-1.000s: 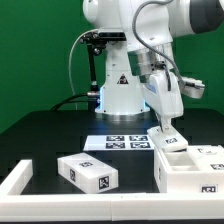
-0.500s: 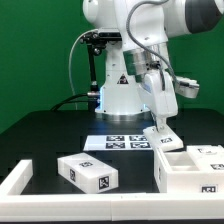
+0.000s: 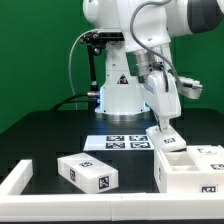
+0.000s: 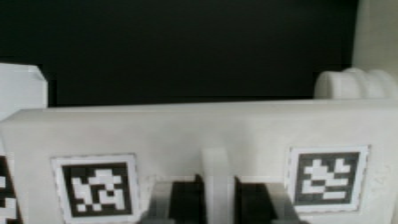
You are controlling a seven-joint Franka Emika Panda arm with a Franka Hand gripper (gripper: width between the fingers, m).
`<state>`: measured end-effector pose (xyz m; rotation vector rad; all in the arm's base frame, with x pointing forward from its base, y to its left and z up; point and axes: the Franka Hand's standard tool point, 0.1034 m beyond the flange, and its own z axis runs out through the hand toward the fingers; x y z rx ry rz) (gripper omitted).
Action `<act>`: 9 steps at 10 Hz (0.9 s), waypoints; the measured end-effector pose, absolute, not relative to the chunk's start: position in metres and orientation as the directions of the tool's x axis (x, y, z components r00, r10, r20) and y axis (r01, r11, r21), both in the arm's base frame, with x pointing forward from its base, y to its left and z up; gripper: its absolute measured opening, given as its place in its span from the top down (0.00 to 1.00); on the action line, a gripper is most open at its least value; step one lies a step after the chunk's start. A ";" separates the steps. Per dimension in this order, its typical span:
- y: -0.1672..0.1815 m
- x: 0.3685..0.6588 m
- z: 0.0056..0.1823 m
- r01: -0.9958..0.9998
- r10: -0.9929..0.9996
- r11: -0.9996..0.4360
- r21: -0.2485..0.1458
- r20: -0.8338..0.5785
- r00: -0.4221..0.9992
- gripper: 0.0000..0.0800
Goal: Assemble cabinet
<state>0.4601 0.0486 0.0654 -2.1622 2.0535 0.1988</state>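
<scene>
The cabinet body, a white box with open compartments and tags, stands at the exterior view's right front. My gripper hangs just above its left end, shut on a small white tagged piece that it holds close over the body. In the wrist view this piece fills the picture's lower half, with two tags on its face. A thin ridge of it sits between my dark fingers, and my gripper is closed on that ridge. A second white tagged piece lies at the left front.
The marker board lies flat before the white robot base. A white L-shaped rail borders the table's left front corner. Cables hang behind the arm on the exterior view's left.
The gripper with the small piece swung slightly toward the exterior view's left, then back right. It now sits about where it was a second ago, still shut on the piece.
</scene>
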 end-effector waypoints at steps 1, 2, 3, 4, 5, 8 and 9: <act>0.048 0.460 0.065 -0.999 -0.978 -0.049 -0.019 -0.200 0.052 0.92; 0.048 0.460 0.065 -0.999 -0.978 -0.050 -0.018 -0.200 0.052 0.92; 0.050 0.462 0.067 -0.998 -0.977 -0.056 -0.017 -0.204 0.058 0.92; 0.049 0.465 0.070 -0.998 -0.977 -0.059 -0.022 -0.203 0.062 0.92; 0.047 0.467 0.071 -0.998 -0.977 -0.059 -0.024 -0.203 0.062 0.92; 0.044 0.472 0.073 -0.998 -0.977 -0.056 -0.029 -0.204 0.061 0.92; 0.045 0.474 0.073 -0.998 -0.977 -0.055 -0.031 -0.204 0.060 0.92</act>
